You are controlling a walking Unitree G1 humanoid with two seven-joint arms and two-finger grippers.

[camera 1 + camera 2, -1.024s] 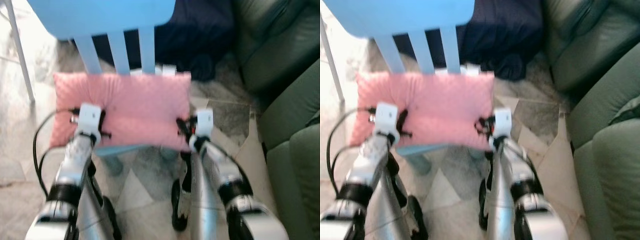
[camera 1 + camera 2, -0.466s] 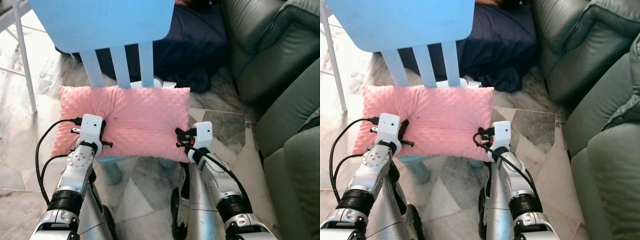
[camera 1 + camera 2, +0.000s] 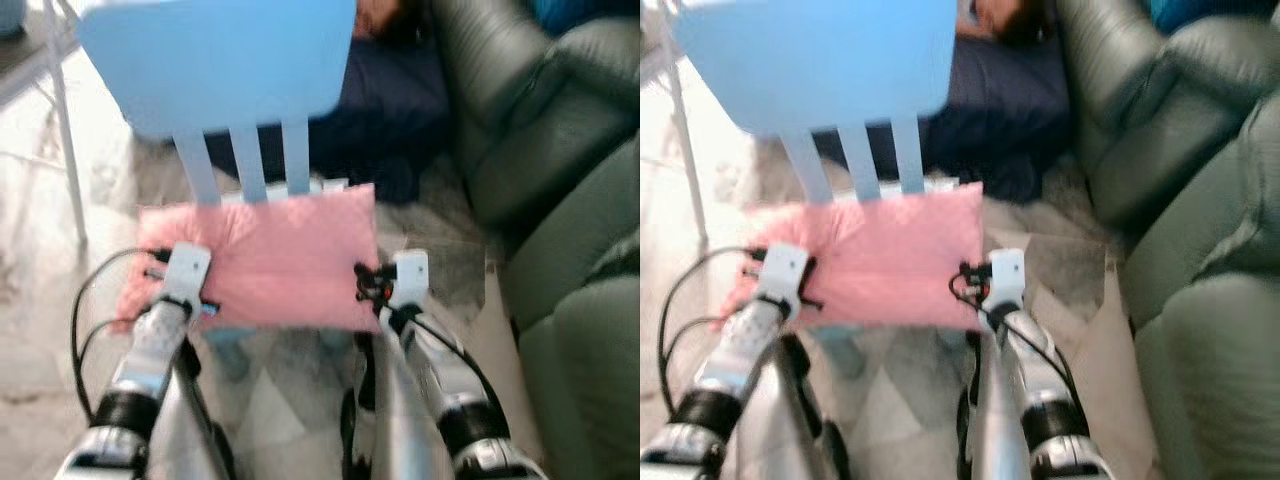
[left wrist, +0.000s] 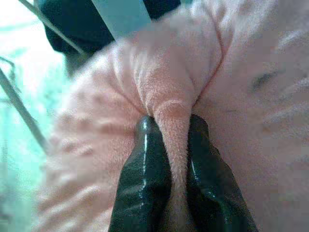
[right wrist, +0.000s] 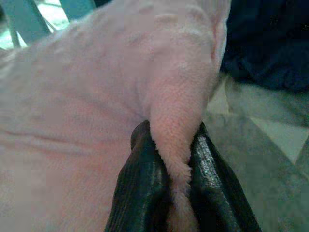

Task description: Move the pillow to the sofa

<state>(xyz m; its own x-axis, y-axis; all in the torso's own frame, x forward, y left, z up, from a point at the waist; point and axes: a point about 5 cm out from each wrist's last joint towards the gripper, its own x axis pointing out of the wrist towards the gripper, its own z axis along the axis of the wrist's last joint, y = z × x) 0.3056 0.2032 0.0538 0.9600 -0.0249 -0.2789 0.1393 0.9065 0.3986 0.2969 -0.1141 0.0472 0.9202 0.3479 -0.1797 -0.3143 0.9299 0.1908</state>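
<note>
The pink pillow (image 3: 270, 255) is held just over the seat of a light blue chair (image 3: 220, 60), right before me. My left gripper (image 3: 203, 300) is shut on a fold near the pillow's left end; in the left wrist view its fingers (image 4: 145, 159) pinch a ridge of the pillow (image 4: 231, 96). At the right end, my right gripper (image 3: 368, 285) is shut on the pillow's corner, and the pillow (image 5: 96, 96) bulges out between the black fingers (image 5: 145, 169). The green sofa (image 3: 570, 200) stands to my right.
The chair's back and slats (image 3: 245, 160) rise just beyond the pillow. A person lies on dark blue bedding behind the chair, beside the sofa. A thin metal leg (image 3: 70, 140) stands at the left. Pale tiled floor (image 3: 290, 390) runs between my arms.
The whole picture has shifted and blurred, so the camera has moved. Both grippers keep the same hold on the pillow's two ends.
</note>
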